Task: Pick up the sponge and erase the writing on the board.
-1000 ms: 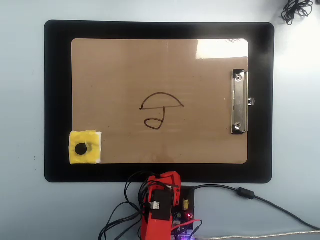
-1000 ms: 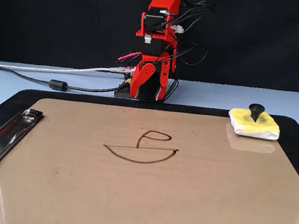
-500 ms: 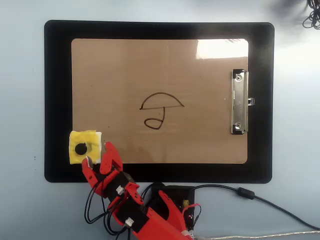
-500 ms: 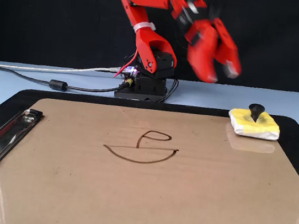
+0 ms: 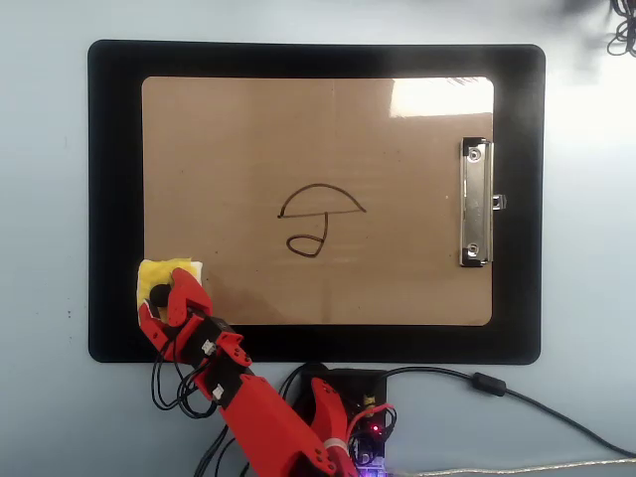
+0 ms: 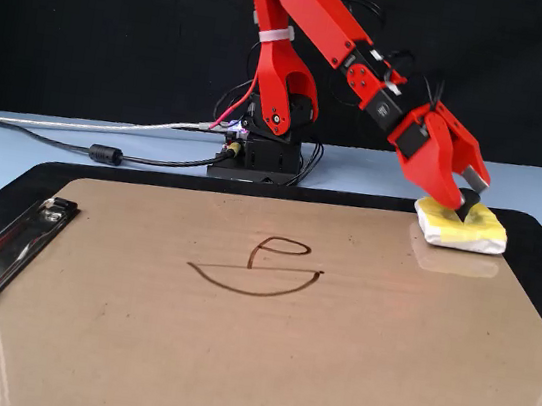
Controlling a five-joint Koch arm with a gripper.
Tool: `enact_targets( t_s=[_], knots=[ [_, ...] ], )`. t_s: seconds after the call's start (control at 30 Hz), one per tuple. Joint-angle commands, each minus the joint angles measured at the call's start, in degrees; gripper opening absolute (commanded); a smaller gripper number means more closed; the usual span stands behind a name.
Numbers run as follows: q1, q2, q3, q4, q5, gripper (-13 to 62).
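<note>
The sponge (image 6: 459, 228) lies at the board's (image 6: 229, 359) corner, lower left in the overhead view; the jaws (image 6: 464, 198) stand open astride its black knob (image 5: 158, 294), not yet closed; the writing (image 5: 320, 219) sits mid-board, well apart; the clip (image 5: 475, 202) at right.

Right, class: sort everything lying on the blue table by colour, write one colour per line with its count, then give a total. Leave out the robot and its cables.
Black: 1, the mat
Brown: 1, the board with its drawing
Yellow: 1, the sponge, with the hand at its knob
Total: 3
</note>
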Motion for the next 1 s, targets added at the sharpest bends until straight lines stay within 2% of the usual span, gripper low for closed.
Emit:
enact_targets(
  t_s=[0.0, 0.23, 0.37, 0.47, 0.53, 0.7, 0.77, 0.87, 0.97],
  knots=[
    [-0.62, -1.32, -1.05, -8.17, 0.35, 33.0],
    [-0.53, -6.59, -0.62, -12.30, 1.93, 32.0],
    [-0.35, -6.59, 0.70, -12.39, 2.37, 18.2],
    [-0.18, -5.80, 1.41, -12.39, 2.46, 0.3],
    [-0.09, -5.01, 1.58, -12.22, 2.46, -8.0],
    [1.93, 1.85, 0.97, -8.26, 1.58, -8.0],
    [5.63, 10.11, -0.18, 2.90, 0.88, -8.0],
    [17.49, 22.94, -9.84, 31.11, 1.49, -8.0],
    [33.31, 25.75, -20.13, 49.48, 5.36, -8.0]
  ],
)
